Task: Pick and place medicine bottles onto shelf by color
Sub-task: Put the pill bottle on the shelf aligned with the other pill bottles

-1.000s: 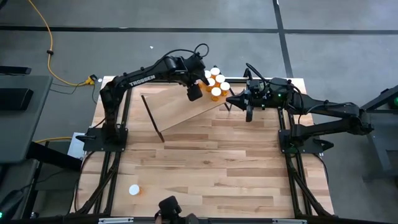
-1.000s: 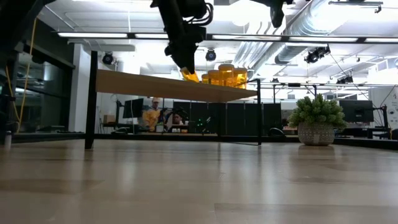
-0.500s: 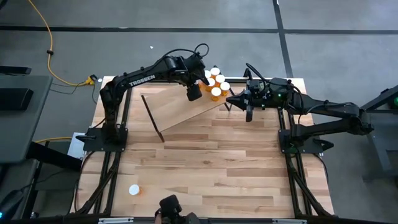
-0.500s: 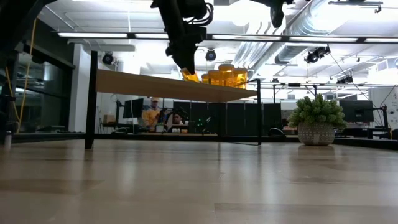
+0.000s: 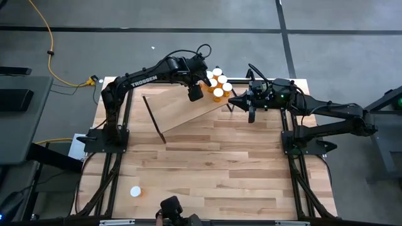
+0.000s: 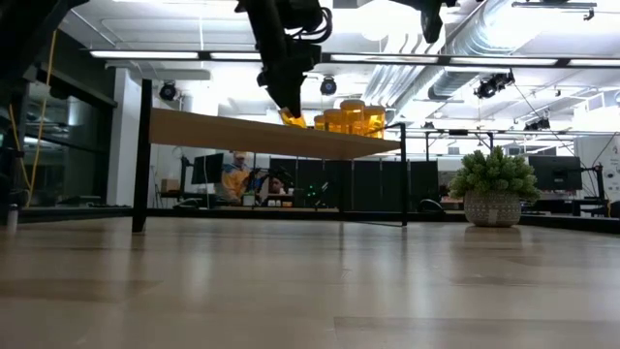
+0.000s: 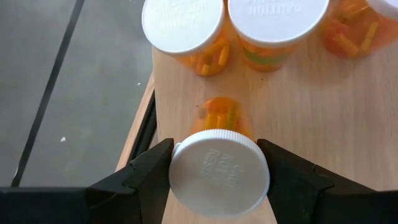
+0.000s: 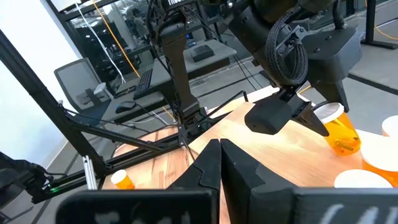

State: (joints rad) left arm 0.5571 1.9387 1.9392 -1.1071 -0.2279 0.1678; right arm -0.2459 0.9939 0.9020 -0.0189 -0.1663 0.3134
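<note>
Placement step: bottle is pinched by left gripper just above shelf, beside the bottle cluster; lowering and release are called for. Right gripper, pressed together, is parked beside the shelf.

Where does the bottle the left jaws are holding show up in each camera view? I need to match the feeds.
High view: held bottle mostly hidden under the left gripper, on the shelf.
Low view: orange sliver at the shelf top, under the arm.
Left wrist view: centre bottom, white cap between the jaws.
Right wrist view: tilted orange bottle at right.
Shared landmark: the cluster of bottles beside it.
</note>
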